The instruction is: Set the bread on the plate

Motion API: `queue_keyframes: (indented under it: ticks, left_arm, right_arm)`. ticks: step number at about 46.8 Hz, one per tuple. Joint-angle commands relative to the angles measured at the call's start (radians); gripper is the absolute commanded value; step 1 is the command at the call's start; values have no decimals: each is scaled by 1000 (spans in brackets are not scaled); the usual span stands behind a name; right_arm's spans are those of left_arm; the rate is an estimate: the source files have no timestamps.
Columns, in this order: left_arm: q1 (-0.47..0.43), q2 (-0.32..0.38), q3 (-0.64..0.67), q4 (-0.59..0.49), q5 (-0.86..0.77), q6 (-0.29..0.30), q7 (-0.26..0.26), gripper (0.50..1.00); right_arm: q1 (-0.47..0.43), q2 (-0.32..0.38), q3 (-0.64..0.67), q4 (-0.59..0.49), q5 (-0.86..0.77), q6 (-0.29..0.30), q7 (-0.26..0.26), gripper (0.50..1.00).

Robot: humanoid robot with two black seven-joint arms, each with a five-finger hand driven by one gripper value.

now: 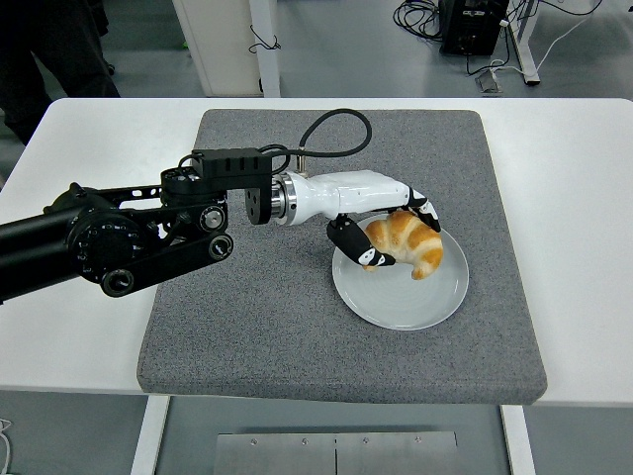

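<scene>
A golden croissant is held above the white round plate on the right half of the grey mat. My left hand, white with black fingers, reaches in from the left over the plate. Its thumb and fingers are curled around the croissant, which is clear of the plate. The right arm is out of view.
The grey mat covers the middle of the white table. A black cable loops up from the wrist. A person's dark legs stand at the top left. Cables and table legs lie on the floor beyond.
</scene>
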State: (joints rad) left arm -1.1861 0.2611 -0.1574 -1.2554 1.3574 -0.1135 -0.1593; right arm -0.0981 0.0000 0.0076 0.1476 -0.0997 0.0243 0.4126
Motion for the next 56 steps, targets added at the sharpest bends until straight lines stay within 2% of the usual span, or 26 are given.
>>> queue_keyframes:
  ticks: [1, 16, 56]
  left_arm:
    - [6, -5, 4, 4, 8, 2, 0, 667]
    - [29, -33, 25, 51, 60, 6, 0, 666]
    - [71, -80, 29, 134, 63, 8, -3, 666]
  right_arm:
    - [0, 0, 0, 0, 0, 0, 0, 1000]
    - [0, 0, 0, 0, 0, 0, 0, 1000]
    - [0, 0, 0, 0, 0, 0, 0, 1000]
